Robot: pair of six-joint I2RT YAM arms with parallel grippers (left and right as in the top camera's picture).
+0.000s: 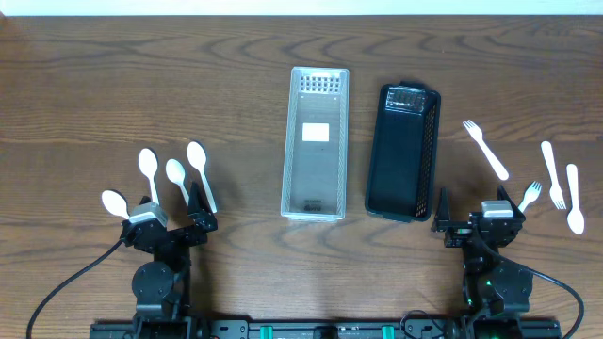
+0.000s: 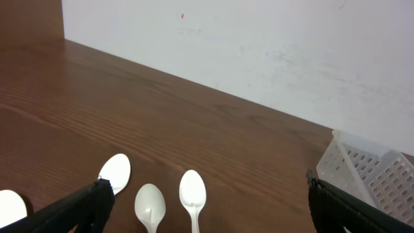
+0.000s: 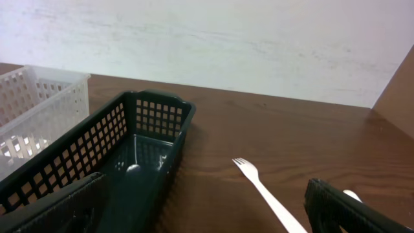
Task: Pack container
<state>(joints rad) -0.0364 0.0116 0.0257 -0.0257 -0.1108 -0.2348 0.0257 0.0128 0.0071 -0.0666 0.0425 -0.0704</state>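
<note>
A clear white basket (image 1: 316, 141) and a dark basket (image 1: 403, 151) stand side by side at the table's middle, both empty. Several white plastic spoons (image 1: 176, 172) lie at the left and several white forks (image 1: 485, 149) at the right. My left gripper (image 1: 174, 202) is open and empty, just in front of the spoons. In the left wrist view two spoons (image 2: 193, 191) lie between its fingers (image 2: 208, 194). My right gripper (image 1: 471, 209) is open and empty, between the dark basket's near end and the forks. In the right wrist view one fork (image 3: 262, 191) lies between its fingers (image 3: 206, 184).
The white basket's corner (image 2: 369, 168) shows at the right of the left wrist view. The dark basket's mesh wall (image 3: 97, 155) fills the left of the right wrist view, with the white basket (image 3: 39, 97) beyond it. A white wall backs the table.
</note>
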